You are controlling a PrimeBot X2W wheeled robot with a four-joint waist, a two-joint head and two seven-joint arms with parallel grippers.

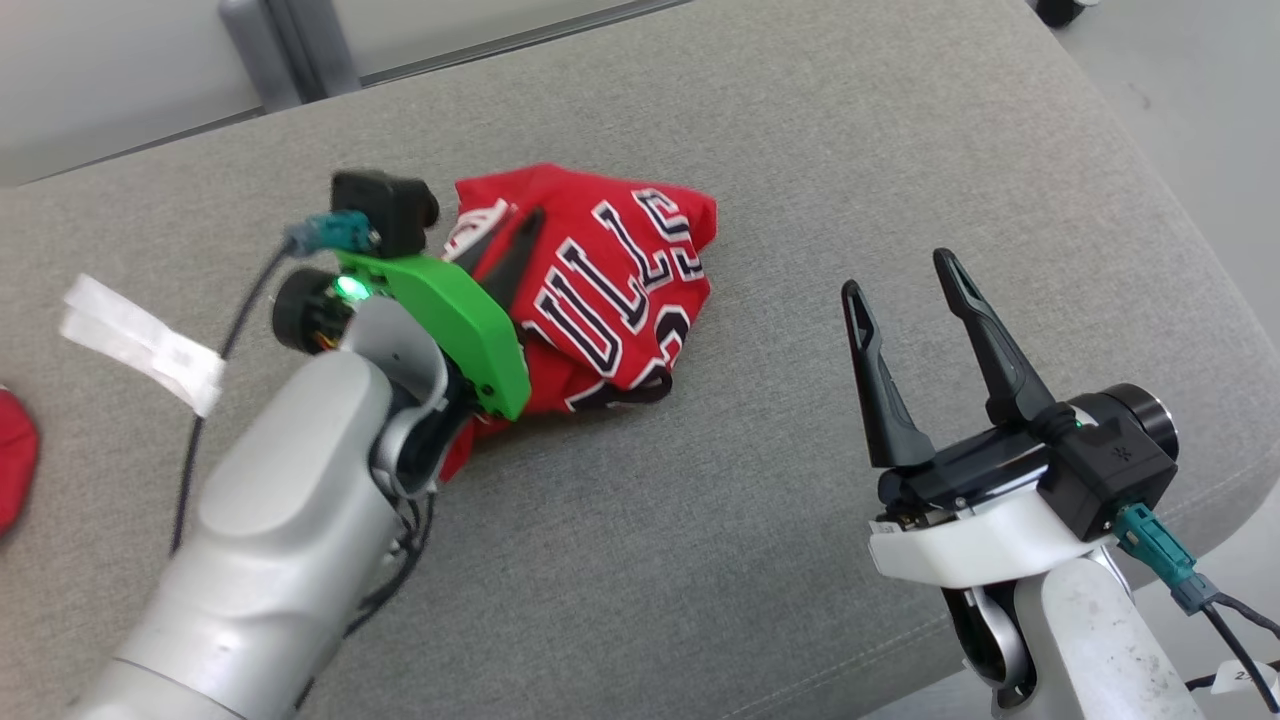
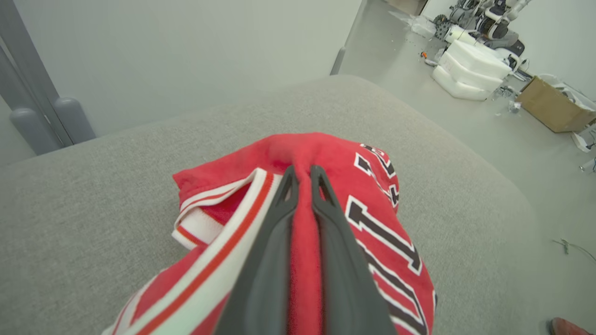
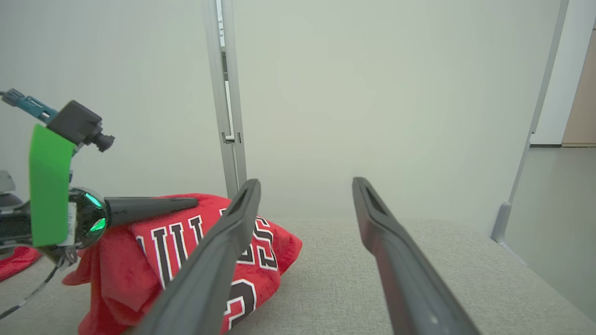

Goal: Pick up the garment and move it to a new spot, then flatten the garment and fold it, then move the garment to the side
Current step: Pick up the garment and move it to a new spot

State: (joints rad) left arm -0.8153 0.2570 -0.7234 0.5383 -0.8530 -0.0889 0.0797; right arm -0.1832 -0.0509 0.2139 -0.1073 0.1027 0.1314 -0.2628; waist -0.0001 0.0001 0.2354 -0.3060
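Your left claw [image 2: 303,171] pinches the crumpled red jersey [image 1: 610,290] on the woven grey surface [image 1: 800,150]. Your right claw [image 1: 897,272] gapes wide (well apart from the cloth).

Bright, even light is seen; faint, soft shadows are cast on the grey cushion [image 1: 700,560]. The 2 wrist views are bowed at the edges, and the near fingers [image 2: 265,288] are blurred.

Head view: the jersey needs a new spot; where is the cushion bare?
Bare: cushion between jersey and right gripper, the broad stretch beyond the jersey, the near part between the arms. Crowded: the left, where the left gripper clamps the jersey near a white strip.
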